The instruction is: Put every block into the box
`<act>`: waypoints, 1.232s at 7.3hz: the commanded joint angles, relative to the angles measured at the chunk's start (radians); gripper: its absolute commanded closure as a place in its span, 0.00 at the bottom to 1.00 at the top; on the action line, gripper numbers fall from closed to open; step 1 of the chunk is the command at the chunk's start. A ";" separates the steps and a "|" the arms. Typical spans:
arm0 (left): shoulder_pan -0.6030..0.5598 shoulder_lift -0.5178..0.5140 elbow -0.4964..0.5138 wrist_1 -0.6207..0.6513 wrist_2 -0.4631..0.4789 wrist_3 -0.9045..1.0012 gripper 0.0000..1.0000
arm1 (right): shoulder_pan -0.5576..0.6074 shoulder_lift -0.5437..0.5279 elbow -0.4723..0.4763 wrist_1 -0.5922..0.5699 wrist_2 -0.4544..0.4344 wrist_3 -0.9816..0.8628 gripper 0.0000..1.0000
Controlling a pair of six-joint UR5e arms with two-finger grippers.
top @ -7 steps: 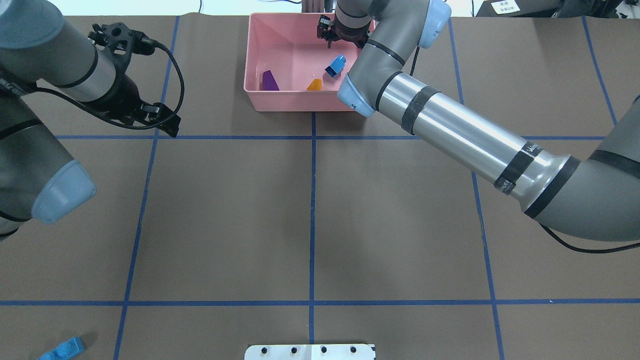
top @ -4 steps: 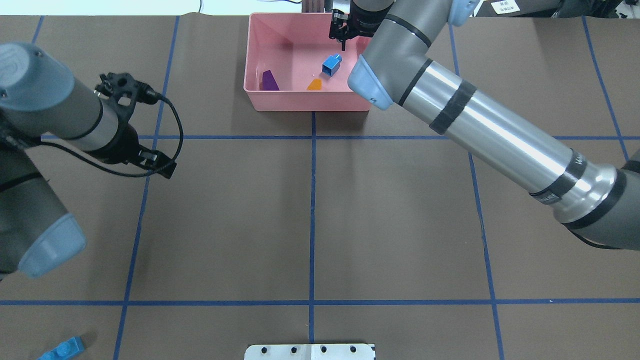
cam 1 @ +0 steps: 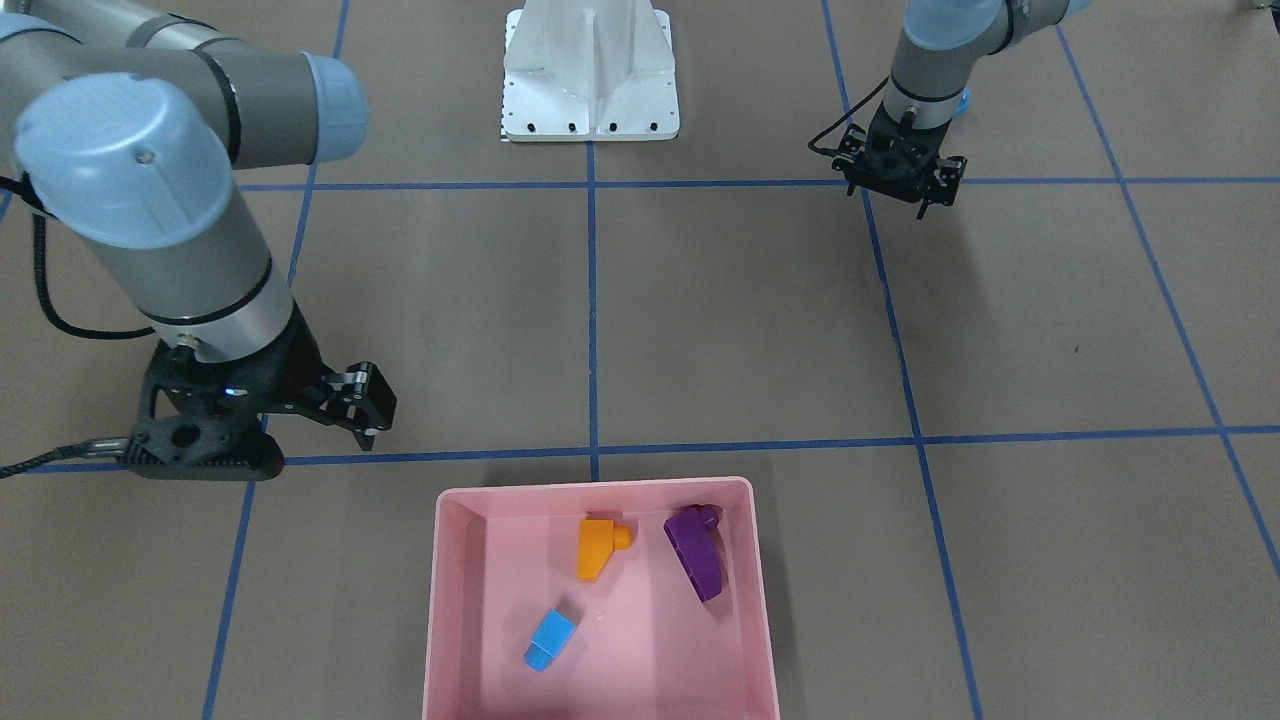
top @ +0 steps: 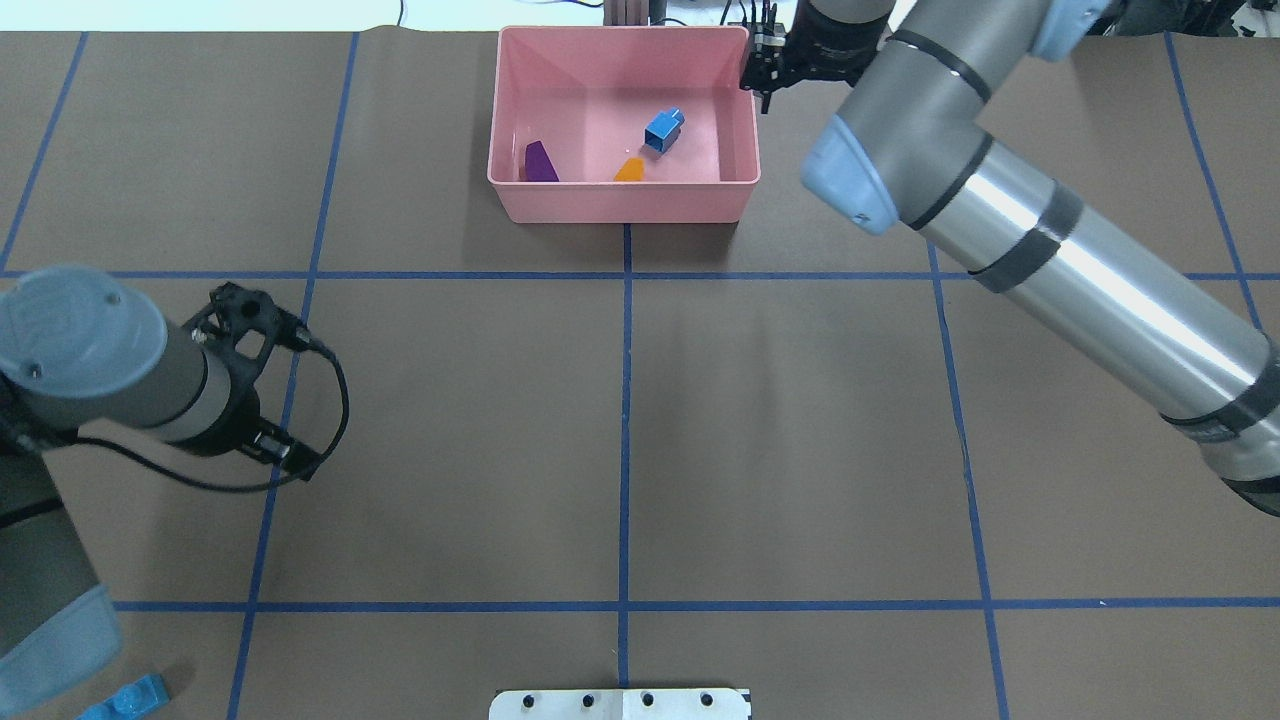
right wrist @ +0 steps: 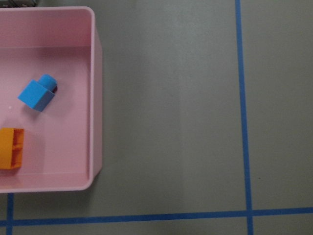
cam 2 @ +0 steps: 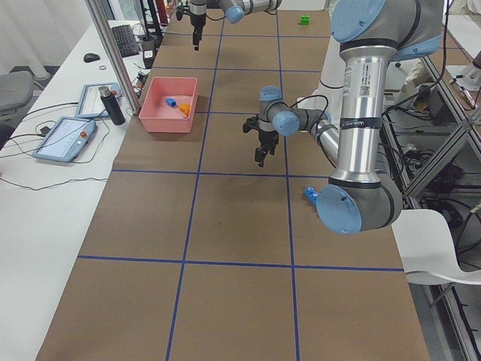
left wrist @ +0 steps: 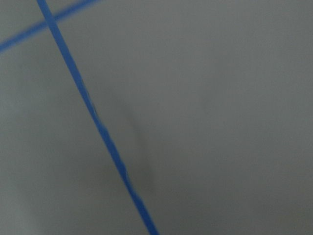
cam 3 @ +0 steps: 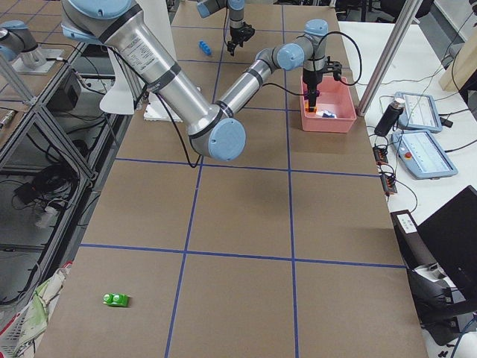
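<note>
1. Three blocks lie in the box (top: 620, 206), which sits against the operators' edge of the table (top: 800, 450), about midway along it.
2. The small light-blue block (top: 664, 130) rests on the box floor toward the right wall. The orange block (top: 629, 170) and the purple block (top: 540, 162) lie by the robot-side wall, apart from each other.
3. The right gripper (top: 764, 92) hangs over bare table just outside the box's right wall. That wall stands between its fingers and the small light-blue block, which is the nearest to them, and none of the three touches the fingers.
4. We cannot tell how far the right gripper's fingers are spread, and its wrist view shows only the box corner and the table.
5. The left gripper (top: 300, 465) hovers above a blue tape line (top: 270, 530) in the left half of the table. Its fingers are spread wide.
6. The long light-blue block (top: 125, 697) lies flat on the table by the robot-side edge, left of the white base (top: 620, 703) and well apart from the left gripper's fingers.
7. The green block (cam 3: 115, 300) lies near the corner where the table's right end meets the robot-side edge, far from both grippers.
</note>
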 commanded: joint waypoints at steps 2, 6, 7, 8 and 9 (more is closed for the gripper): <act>0.215 0.154 -0.020 -0.072 0.049 0.045 0.00 | 0.041 -0.071 0.065 -0.020 0.034 -0.076 0.00; 0.338 0.229 -0.023 -0.083 0.049 0.096 0.00 | 0.041 -0.080 0.067 -0.017 0.034 -0.075 0.00; 0.355 0.243 -0.021 -0.088 0.052 0.096 0.00 | 0.039 -0.082 0.068 -0.015 0.031 -0.075 0.00; 0.375 0.249 -0.017 -0.088 0.087 0.094 0.00 | 0.038 -0.080 0.067 -0.017 0.032 -0.067 0.00; 0.384 0.252 -0.012 -0.089 0.089 0.094 0.01 | 0.038 -0.080 0.067 -0.015 0.032 -0.066 0.00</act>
